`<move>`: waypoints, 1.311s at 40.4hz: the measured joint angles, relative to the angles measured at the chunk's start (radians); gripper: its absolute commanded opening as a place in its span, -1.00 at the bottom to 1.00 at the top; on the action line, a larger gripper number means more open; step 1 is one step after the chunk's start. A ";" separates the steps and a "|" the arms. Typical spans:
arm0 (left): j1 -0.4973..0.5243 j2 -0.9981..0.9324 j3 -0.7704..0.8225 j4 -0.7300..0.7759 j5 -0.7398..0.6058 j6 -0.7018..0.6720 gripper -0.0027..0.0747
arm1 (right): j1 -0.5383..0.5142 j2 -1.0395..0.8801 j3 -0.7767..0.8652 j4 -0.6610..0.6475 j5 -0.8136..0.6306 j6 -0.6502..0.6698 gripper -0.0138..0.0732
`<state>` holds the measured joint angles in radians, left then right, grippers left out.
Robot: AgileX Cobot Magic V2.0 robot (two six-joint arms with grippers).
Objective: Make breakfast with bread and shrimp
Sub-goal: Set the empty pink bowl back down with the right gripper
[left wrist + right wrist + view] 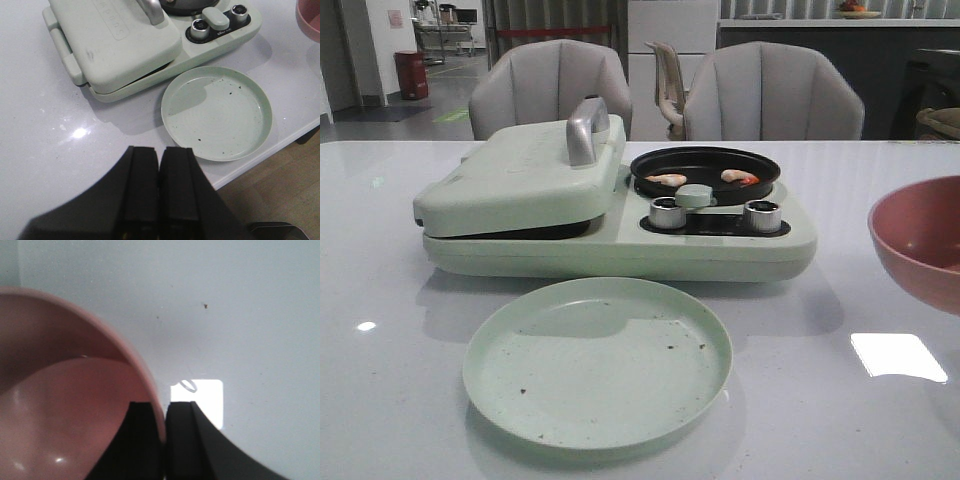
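Two shrimp [667, 180] are lying in the small black pan [705, 166] of the green breakfast maker [620, 240]. Its sandwich lid [525, 180] is sitting down with a small gap, and no bread is showing; probably it is inside. The green plate [490, 385] in front is holding only crumbs, so serving seems to be left. The left hand [159, 192] is hanging pressed together and empty. The right hand [164, 432] is pinching the pink bowl's [145, 370] rim above the counter [380, 300].

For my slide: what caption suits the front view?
Two shrimp in the black pan, lid nearly shut, green plate waiting.
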<state>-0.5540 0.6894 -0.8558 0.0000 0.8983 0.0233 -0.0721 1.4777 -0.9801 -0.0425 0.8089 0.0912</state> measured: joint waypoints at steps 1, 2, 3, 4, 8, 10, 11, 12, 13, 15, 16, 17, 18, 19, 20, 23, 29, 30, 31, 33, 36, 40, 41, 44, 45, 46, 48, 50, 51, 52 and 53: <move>0.000 0.000 0.000 0.000 0.000 0.000 -0.67 | -0.018 0.005 0.010 0.030 -0.019 -0.024 -0.58; 0.000 0.000 0.000 0.000 0.000 0.000 -0.67 | -0.030 0.010 0.020 0.048 -0.032 -0.040 -0.58; 0.000 0.000 0.000 0.000 0.000 0.000 -0.67 | -0.040 0.014 0.026 0.061 -0.046 -0.046 -0.58; 0.000 0.000 0.000 0.000 0.000 0.000 -0.67 | -0.050 0.021 0.031 0.073 -0.064 -0.056 -0.58; 0.000 0.000 0.000 0.000 0.000 0.000 -0.67 | -0.067 0.048 0.043 0.090 -0.107 -0.074 -0.57; 0.000 0.000 0.000 0.000 0.000 0.000 -0.67 | -0.071 0.062 0.043 0.092 -0.126 -0.076 -0.57; 0.000 0.000 0.000 0.000 0.000 0.000 -0.67 | -0.071 0.068 0.043 0.092 -0.137 -0.077 -0.57; 0.000 0.000 0.000 0.000 0.000 0.000 -0.67 | -0.071 0.074 0.043 0.094 -0.144 -0.077 -0.57; 0.000 0.000 0.000 0.000 0.000 0.000 -0.67 | -0.071 0.083 0.043 0.096 -0.151 -0.077 -0.54; 0.000 0.000 0.000 0.000 0.000 0.000 -0.67 | -0.071 0.096 0.043 0.097 -0.160 -0.077 -0.46; 0.000 0.000 0.000 0.000 0.000 0.000 -0.67 | -0.071 0.101 0.043 0.098 -0.163 -0.078 -0.38; 0.000 0.000 0.000 0.000 0.000 0.000 -0.67 | -0.071 0.106 0.043 0.098 -0.165 -0.078 -0.32; 0.000 0.000 0.000 0.000 0.000 0.000 -0.67 | -0.071 0.111 0.043 0.098 -0.165 -0.078 -0.25; 0.000 0.000 0.000 0.000 0.000 0.000 -0.67 | -0.071 0.113 0.043 0.098 -0.165 -0.078 -0.14; 0.000 0.000 0.000 0.000 0.000 0.000 -0.67 | -0.071 0.115 0.043 0.098 -0.165 -0.078 -0.07; 0.000 0.000 0.000 0.000 0.000 0.000 -0.67 | -0.071 0.116 0.043 0.098 -0.167 -0.078 0.14; 0.000 0.000 0.000 0.000 0.000 0.000 -0.67 | -0.071 0.116 0.043 0.092 -0.169 -0.078 0.24; 0.000 0.000 0.000 0.000 0.000 0.000 -0.67 | -0.071 0.116 0.039 0.090 -0.164 -0.078 0.24; 0.000 0.000 0.000 0.000 0.000 0.000 -0.67 | -0.071 0.116 0.034 0.088 -0.155 -0.078 0.24; 0.000 0.000 0.000 0.000 0.000 0.000 -0.67 | -0.071 0.116 0.022 0.088 -0.139 -0.078 0.24; 0.000 0.000 0.000 0.000 0.000 0.000 -0.67 | -0.069 0.096 0.008 0.086 -0.120 -0.080 0.24; 0.000 0.000 0.000 0.000 0.000 0.000 -0.67 | -0.039 0.028 -0.002 0.079 -0.108 -0.080 0.24; 0.000 0.000 0.000 0.000 0.000 0.000 -0.67 | -0.029 0.009 -0.002 0.079 -0.103 -0.080 0.24; 0.000 0.000 0.000 0.000 0.000 0.000 -0.67 | 0.013 -0.062 -0.003 0.077 -0.093 -0.080 0.24; 0.000 0.000 0.000 0.000 0.000 0.000 -0.67 | 0.033 -0.094 -0.003 0.077 -0.090 -0.080 0.24; 0.000 0.000 0.000 0.000 0.000 0.000 -0.67 | 0.055 -0.126 -0.003 0.077 -0.087 -0.080 0.24; 0.000 0.000 0.000 0.000 0.000 0.000 -0.67 | 0.088 -0.175 0.000 0.077 -0.085 -0.080 0.24; 0.000 0.000 0.000 0.000 0.000 0.000 -0.67 | 0.133 -0.244 0.007 0.077 -0.083 -0.080 0.24; 0.000 0.000 0.000 0.000 0.000 0.000 -0.67 | 0.143 -0.262 0.013 0.077 -0.083 -0.080 0.24; 0.000 0.000 0.000 0.000 0.000 0.000 -0.67 | 0.162 -0.297 0.020 0.077 -0.081 -0.080 0.24; 0.000 0.000 0.000 0.000 0.000 0.000 -0.67 | 0.179 -0.332 0.030 0.079 -0.080 -0.080 0.24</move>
<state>-0.5540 0.6894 -0.8558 0.0000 0.8983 0.0233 0.1065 1.1454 -0.9499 0.0365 0.7287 0.0117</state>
